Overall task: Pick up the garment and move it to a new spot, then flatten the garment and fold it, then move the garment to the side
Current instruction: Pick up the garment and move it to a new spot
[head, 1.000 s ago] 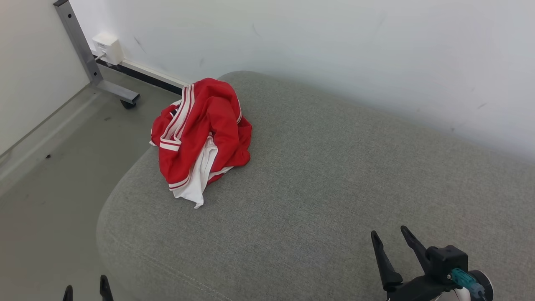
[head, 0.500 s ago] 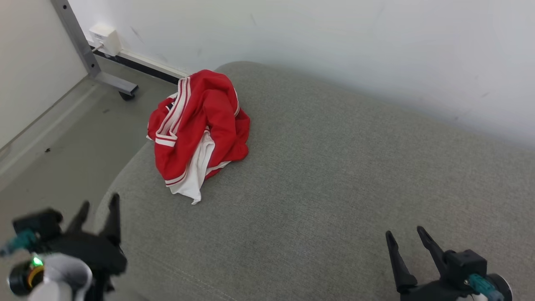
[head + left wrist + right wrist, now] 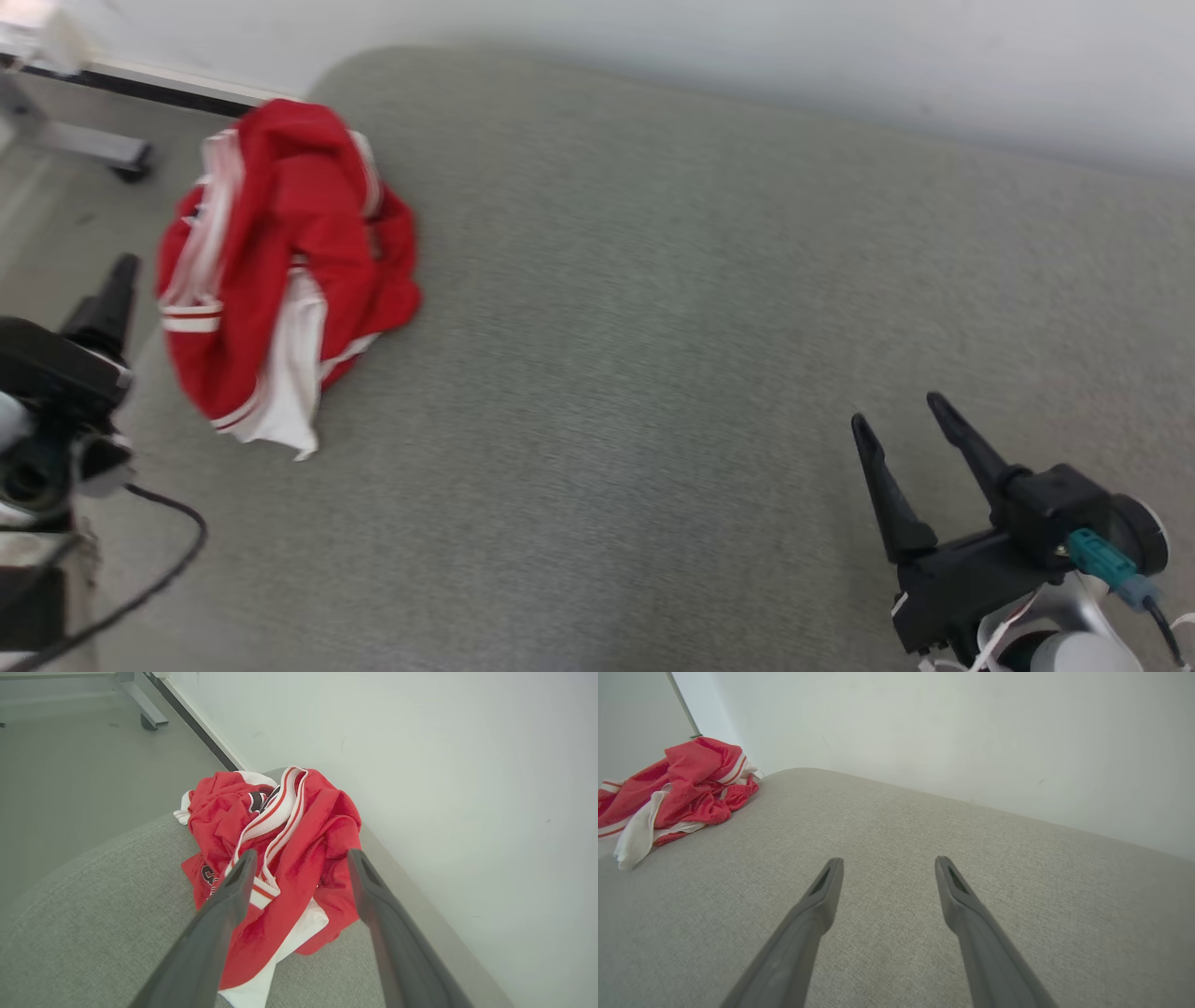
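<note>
Left gripper point(image 3: 301, 855) spread, empty; crumpled red garment point(image 3: 303, 826) heaped just ahead of it, at cushion point(image 3: 93, 914) edge. Thick central fold to be pinched, not loose white hem. Right gripper point(image 3: 887, 861) spread, garment well leftward.

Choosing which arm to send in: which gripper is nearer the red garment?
Left. The left gripper sits just beside the garment, jaws open and aimed at it; the right gripper hangs open far across the grey cushion.

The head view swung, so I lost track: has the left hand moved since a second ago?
Yes. The left hand has come forward beside the red garment on the grey cushion; before, it was well short of it.
</note>
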`<state>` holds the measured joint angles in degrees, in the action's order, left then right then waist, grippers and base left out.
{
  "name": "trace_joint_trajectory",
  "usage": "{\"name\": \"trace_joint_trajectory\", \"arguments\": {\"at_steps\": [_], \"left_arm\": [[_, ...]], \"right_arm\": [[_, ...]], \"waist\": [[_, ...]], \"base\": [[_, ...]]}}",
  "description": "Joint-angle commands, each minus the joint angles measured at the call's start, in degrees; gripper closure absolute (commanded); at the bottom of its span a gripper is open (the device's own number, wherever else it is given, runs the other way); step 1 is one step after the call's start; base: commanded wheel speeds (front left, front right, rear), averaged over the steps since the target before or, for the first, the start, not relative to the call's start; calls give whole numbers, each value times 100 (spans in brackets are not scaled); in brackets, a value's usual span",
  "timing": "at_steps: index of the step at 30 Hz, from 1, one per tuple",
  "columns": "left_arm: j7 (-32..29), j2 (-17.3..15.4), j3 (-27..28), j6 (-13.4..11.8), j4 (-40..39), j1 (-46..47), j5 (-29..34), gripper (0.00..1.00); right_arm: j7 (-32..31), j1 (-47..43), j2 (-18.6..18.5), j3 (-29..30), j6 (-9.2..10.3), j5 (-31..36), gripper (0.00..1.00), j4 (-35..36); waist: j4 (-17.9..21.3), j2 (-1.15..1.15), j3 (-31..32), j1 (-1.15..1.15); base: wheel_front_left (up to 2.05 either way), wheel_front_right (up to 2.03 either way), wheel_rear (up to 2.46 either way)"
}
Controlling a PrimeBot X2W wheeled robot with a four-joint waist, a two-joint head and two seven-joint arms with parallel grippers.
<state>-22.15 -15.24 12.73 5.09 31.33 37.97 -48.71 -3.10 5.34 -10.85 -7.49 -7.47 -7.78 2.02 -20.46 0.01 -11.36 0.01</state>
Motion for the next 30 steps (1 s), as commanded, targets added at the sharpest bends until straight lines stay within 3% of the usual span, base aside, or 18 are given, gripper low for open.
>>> {"name": "trace_joint_trajectory", "arguments": {"at_steps": [1, 9, 13, 25, 26, 27, 28, 30], "left_arm": [[-158, -109, 100, -69, 35, 156, -106, 0], [-1067, -670, 314, -730, -349, 292, -284, 0], [-1294, -875, 284, -1032, -580, 143, -90, 0], [-1365, -1133, 45, -1430, -588, -309, 406, 0], [-1376, -1176, -10, -1435, -580, -353, 489, 27], [-1361, -1219, -36, -1428, -607, -376, 536, 81], [-1313, -1254, -48, -1432, -632, -385, 576, 100], [-1320, -1300, -77, -1413, -680, -427, 609, 100]], "right_arm": [[-10, 106, -25, 17, -5, -58, 0, 69], [63, 143, -5, 152, -6, -135, 0, 127], [102, 215, -1, 168, -5, -146, 0, 119], [168, 422, -6, -13, -5, -249, 0, 11], [165, 415, 1, -2, -6, -252, 0, -7], [168, 402, 3, 3, -6, -257, 0, -19], [176, 388, 8, 15, -5, -263, 0, -44], [203, 346, 50, 23, -5, -277, 0, -80]], "waist": [[889, -1, -835, -1], [1283, -1, -1147, -1], [1341, -1, -1252, -1], [1446, -1, -1270, -1], [1446, -1, -1239, -1], [1444, -1, -1216, -1], [1440, -1, -1183, -1], [1434, -1, -1100, -1]], "base": [[0, 0, 0], [0, 0, 0], [0, 0, 0], [0, 0, 0], [0, 0, 0], [0, 0, 0], [0, 0, 0], [0, 0, 0]]}}
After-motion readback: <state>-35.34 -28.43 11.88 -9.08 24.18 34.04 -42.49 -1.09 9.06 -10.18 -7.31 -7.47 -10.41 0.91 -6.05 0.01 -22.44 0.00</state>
